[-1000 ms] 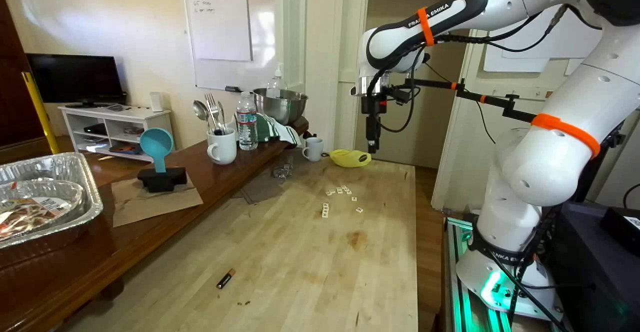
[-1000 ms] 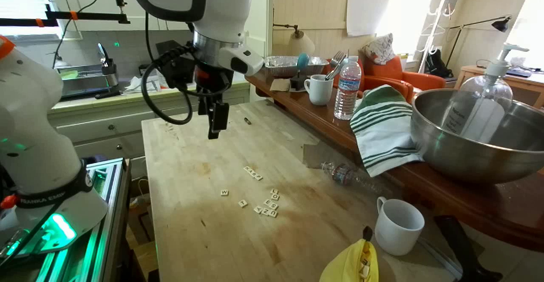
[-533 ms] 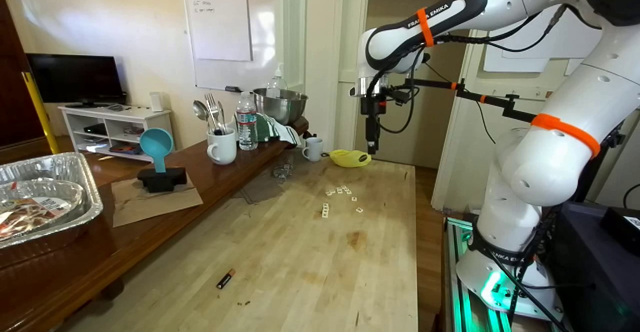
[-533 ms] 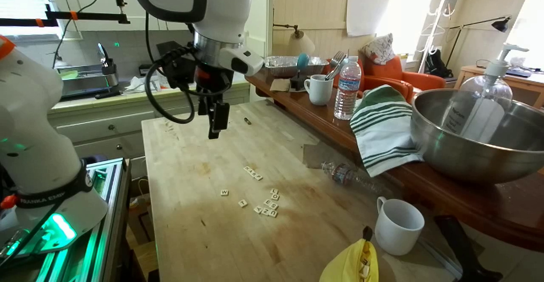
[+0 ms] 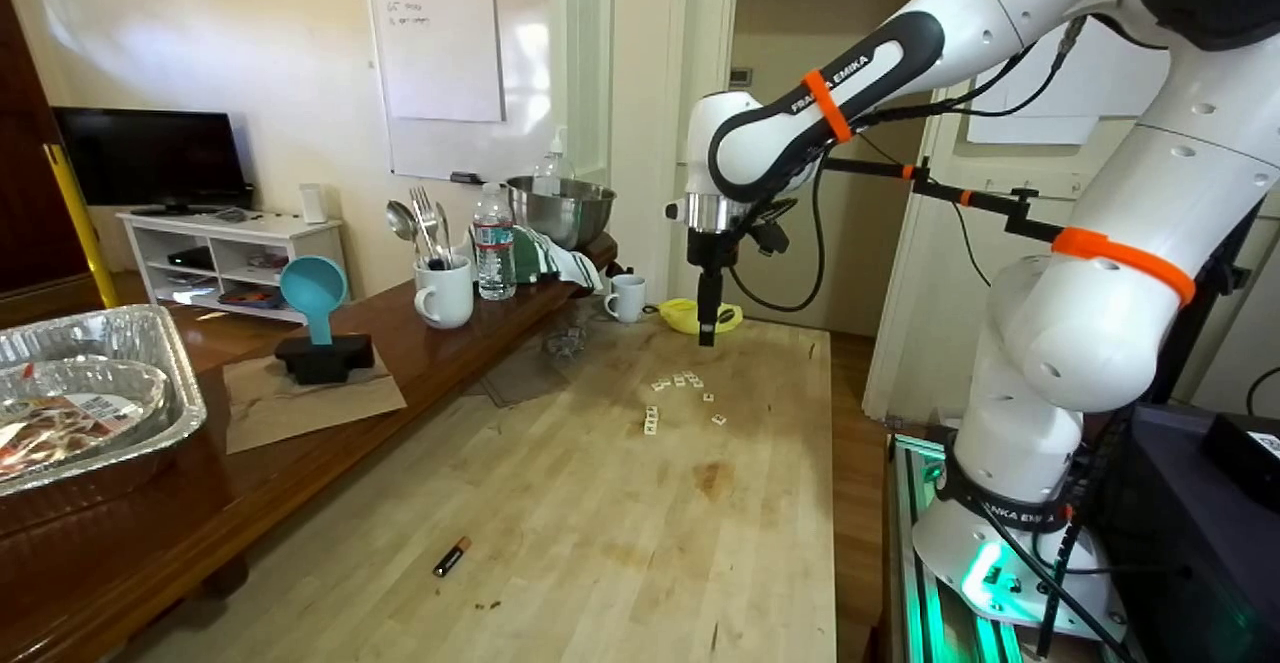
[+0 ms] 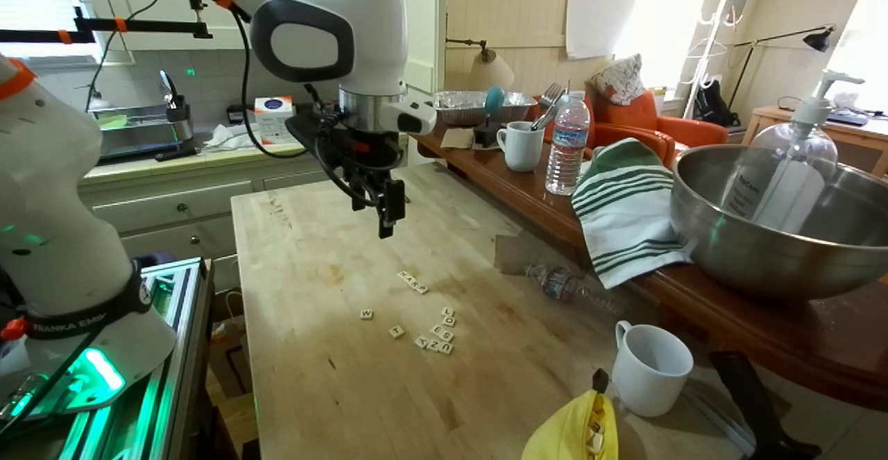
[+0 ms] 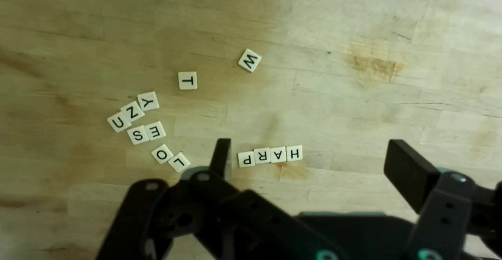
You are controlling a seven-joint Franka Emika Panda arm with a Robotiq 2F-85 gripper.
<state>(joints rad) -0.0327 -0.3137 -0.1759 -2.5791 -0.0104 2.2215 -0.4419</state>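
Observation:
My gripper (image 7: 310, 150) is open and empty above the wooden table; in both exterior views (image 5: 707, 338) (image 6: 374, 218) it hangs pointing down, well clear of the surface. Small white letter tiles lie flat below it. A row of tiles reading HARP (image 7: 270, 156) appears between the fingers in the wrist view, nearer the left finger. A T tile (image 7: 188, 80) and a W tile (image 7: 250, 60) lie apart. The tiles U, Z, Y (image 7: 132, 111), the pair S, E (image 7: 147, 132) and the pair O, L (image 7: 170, 158) lie at the left.
A yellow pouch (image 6: 572, 432), a white mug (image 6: 652, 370) and a plastic bottle lying down (image 6: 562, 285) are on the table. A battery (image 5: 452, 557) lies at the table's other end. A raised dark wooden ledge (image 5: 420, 423) carries a metal bowl (image 6: 777, 259), bottle, mug and foil tray.
My gripper has come down and moved towards the dark ledge, and the wrist has turned. The tiles and other objects have not moved.

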